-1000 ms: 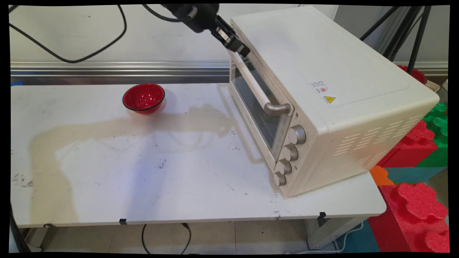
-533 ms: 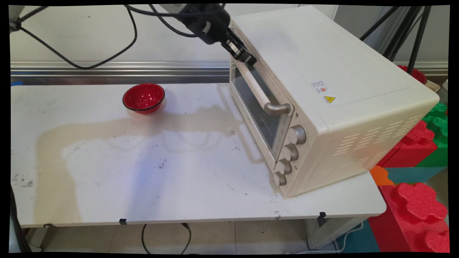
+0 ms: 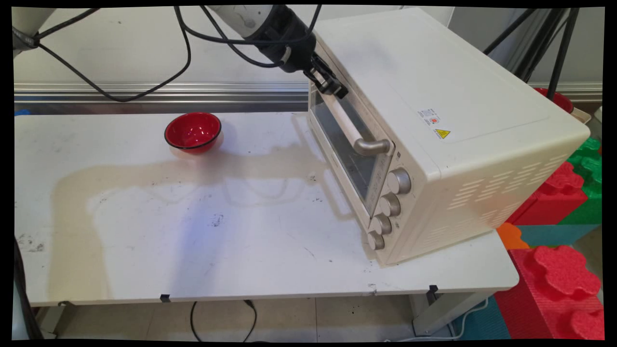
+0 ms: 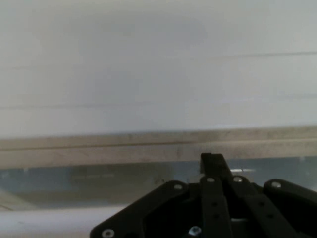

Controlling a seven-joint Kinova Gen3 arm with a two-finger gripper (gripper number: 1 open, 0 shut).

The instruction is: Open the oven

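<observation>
The cream toaster oven [image 3: 434, 120] fills the bench's [image 3: 241, 250] right half, turned so its glass door [image 3: 344, 144] faces the left edge. On its top sit a small printed label [image 3: 430, 117] and a yellow warning triangle [image 3: 443, 133]; the label's print is too small to read. The black end effector [image 3: 331, 86] is pressed in at the top far corner of the door, right at the far end of the pale door handle [image 3: 347, 123], whose metal bracket [image 3: 373, 145] shows at the near end. From above the bench its fingers read as one dark lump against the oven, so I cannot tell whether they are apart or together. The hand camera does not settle it: only the black linkage and one finger tip [image 4: 212, 161] show, close against the cream top of the oven [image 4: 158, 74], with the door's upper rim [image 4: 148, 144] and a strip of glass below it. Four knobs [image 3: 390, 205] run down the front at the bench's near right. A red bowl [image 3: 193, 131] stands alone toward the far left, well apart from the oven. Black cables [image 3: 183, 43] loop over the back wall. Red and green foam blocks [image 3: 564, 260] stand beyond the right edge, cut off by the frame.
</observation>
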